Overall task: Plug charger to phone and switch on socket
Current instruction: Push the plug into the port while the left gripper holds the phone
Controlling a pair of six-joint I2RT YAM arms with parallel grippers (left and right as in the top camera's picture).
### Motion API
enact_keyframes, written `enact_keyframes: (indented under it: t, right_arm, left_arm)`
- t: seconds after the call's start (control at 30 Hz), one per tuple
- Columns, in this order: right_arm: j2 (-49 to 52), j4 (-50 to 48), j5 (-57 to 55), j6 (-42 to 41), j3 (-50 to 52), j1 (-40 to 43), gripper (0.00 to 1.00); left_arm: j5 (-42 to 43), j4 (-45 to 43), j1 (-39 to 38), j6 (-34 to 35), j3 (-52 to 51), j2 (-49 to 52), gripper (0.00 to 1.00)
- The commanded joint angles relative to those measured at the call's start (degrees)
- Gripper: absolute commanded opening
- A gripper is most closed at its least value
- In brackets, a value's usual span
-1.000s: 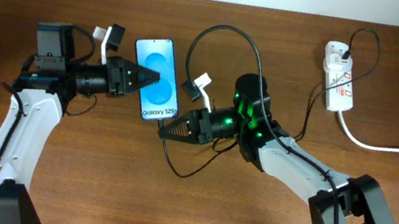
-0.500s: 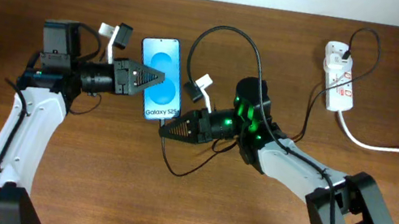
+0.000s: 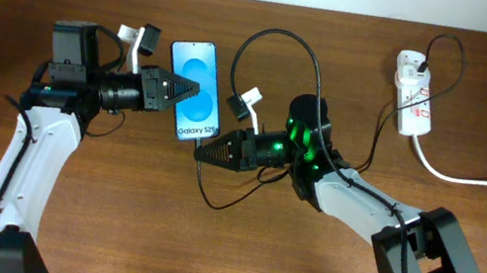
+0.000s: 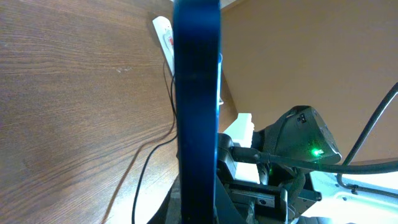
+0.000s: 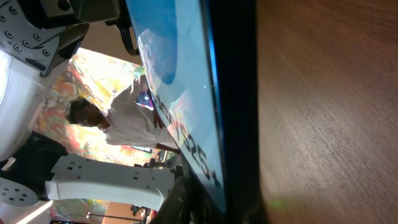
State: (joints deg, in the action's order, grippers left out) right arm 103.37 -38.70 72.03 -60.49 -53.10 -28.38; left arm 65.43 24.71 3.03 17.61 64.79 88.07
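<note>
My left gripper (image 3: 178, 92) is shut on the left edge of the phone (image 3: 202, 74) and holds it with its blue screen facing up. The left wrist view shows the phone edge-on (image 4: 198, 93). My right gripper (image 3: 202, 152) is shut on the tip of the charger (image 3: 286, 37), right at the phone's bottom edge. The plug tip itself is hidden. The black cable loops back to the socket (image 3: 411, 104) at the far right. The right wrist view shows the phone's screen (image 5: 180, 93) close against my fingers.
The socket's thick white cord (image 3: 477, 181) runs off the right edge. A slack loop of the black cable (image 3: 208, 199) hangs in the air below my right gripper. The socket also shows in the left wrist view (image 4: 164, 36).
My left gripper has shifted the phone slightly. My right gripper has crept up along with the phone.
</note>
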Motion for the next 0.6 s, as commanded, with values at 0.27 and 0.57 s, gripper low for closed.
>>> enact_keyframes:
  t: [0.27, 0.57]
  right_arm:
    - [-2.64, -5.68, -24.96, -0.20, -9.70, 7.15, 0.04]
    - [-2.64, -5.70, -26.67, 0.22, -10.91, 7.15, 0.04]
  left_arm:
    - [8.26, 5.84, -8.94, -1.40, -5.73, 0.09, 0.00]
    - [8.31, 6.56, -8.94, -1.40, -5.73, 0.09, 0.00]
